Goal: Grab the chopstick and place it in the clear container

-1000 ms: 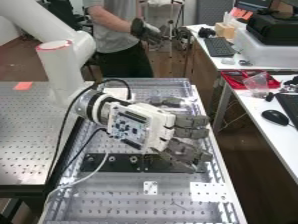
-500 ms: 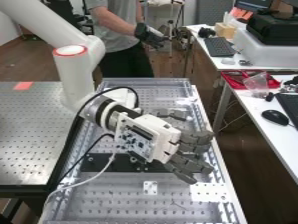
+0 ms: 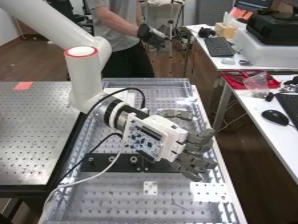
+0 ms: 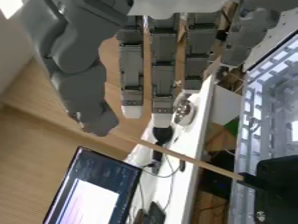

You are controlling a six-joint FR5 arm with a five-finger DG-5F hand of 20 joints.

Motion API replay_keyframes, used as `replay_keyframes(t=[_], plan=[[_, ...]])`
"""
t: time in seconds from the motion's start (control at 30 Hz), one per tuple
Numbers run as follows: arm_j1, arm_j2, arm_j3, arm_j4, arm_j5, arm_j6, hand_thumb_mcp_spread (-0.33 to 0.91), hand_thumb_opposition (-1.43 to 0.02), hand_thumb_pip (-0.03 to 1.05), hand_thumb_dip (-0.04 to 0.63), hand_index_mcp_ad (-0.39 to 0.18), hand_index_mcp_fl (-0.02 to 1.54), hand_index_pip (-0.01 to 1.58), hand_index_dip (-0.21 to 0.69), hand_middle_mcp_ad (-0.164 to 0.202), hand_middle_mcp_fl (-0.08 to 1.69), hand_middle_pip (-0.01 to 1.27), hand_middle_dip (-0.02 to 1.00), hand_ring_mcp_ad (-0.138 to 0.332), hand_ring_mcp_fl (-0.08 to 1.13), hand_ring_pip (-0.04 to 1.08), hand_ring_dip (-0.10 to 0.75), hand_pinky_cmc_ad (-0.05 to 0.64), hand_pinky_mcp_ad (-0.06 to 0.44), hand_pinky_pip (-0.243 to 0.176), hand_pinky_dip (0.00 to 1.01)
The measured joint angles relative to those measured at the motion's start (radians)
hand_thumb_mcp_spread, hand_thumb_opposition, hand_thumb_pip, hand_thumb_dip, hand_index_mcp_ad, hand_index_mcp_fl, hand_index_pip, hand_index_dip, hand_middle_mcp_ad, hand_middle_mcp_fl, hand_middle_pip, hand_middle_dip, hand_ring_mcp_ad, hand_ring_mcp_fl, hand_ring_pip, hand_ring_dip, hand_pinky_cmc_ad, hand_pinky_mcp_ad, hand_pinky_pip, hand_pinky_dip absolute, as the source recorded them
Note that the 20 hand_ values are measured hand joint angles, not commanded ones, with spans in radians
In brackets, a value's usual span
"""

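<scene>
Hand (image 3: 157,136) open, fingers (image 4: 131,70) approx straight, thumb (image 4: 80,85) apart from them. Chopstick (image 4: 193,160) near thumb tip; can't tell if touching, FYI.

A smooth, matt wooden chopstick (image 4: 193,160); a perforated metal breadboard (image 3: 33,135) gleams softly at the high view's nine o'clock.

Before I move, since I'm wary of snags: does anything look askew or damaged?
Oddest is the chopstick: it seems to jut from the black block past the edge of the bench, where it might get knocked. A crumpled bag also lies over the red tray. I see no spill or damage.
</scene>
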Motion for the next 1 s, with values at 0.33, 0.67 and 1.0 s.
replay_keyframes(t=[0.33, 0.67, 1.0], plan=[[0.016, -0.022, 0.021, -0.021, 0.035, -0.018, 0.53, -0.77, 0.66, 0.290, -0.014, 0.06, 1.43, 0.035, 0.089, 0.38, 0.65, 0.67, 0.119, 0.35, 0.10, 0.398, 0.241, 0.265, -0.028, 0.16], [0.025, -0.040, 0.054, -0.045, 0.036, -0.025, 0.54, -0.77, 0.62, 0.290, -0.012, 0.01, 1.54, 0.066, 0.089, 0.33, 0.77, 0.72, 0.101, 0.37, 0.10, 0.480, 0.260, 0.264, -0.026, 0.16], [0.030, -0.052, 0.073, -0.061, 0.038, -0.033, 0.56, -0.77, 0.62, 0.290, -0.021, 0.01, 1.54, 0.065, 0.093, 0.30, 0.77, 0.72, 0.096, 0.36, 0.10, 0.483, 0.279, 0.246, -0.026, 0.16]])
